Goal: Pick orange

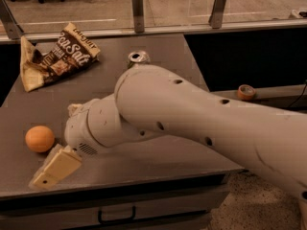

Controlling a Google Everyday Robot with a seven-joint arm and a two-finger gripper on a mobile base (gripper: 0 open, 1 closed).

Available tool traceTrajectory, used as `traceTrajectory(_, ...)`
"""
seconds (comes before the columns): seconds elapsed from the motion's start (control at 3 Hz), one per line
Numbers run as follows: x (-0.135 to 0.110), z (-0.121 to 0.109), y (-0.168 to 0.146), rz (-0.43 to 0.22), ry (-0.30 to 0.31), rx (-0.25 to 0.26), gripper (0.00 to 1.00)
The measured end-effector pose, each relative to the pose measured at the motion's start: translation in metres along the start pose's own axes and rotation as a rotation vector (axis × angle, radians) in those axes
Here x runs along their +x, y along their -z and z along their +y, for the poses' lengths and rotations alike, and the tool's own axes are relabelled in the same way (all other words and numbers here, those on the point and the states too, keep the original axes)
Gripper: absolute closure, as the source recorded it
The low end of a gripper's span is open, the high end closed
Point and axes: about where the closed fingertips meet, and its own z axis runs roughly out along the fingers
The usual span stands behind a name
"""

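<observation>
The orange (40,138) is a small round fruit lying on the grey table (158,47) near its left front. My gripper (54,144) sits just right of the orange, low over the table, open and empty. One tan finger (55,167) reaches down-left below the orange, close to the front edge. The tip of the other finger (73,109) shows above, behind the wrist. The gripper is beside the orange and does not hold it.
A crumpled brown chip bag (60,56) lies at the back left. A drinks can (138,58) stands at the back middle, partly hidden by my arm. An orange tape roll (246,92) sits on a ledge to the right. A glass railing runs behind.
</observation>
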Motion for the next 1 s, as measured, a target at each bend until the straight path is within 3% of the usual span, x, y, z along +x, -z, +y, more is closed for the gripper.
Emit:
traceTrajectory(0.67,-0.013,-0.011,-0.042,-0.008,0.021,0.004,0.26)
traceTrajectory(1.0,-0.02,-0.018,-0.06,-0.018,0.027,0.021,0.27)
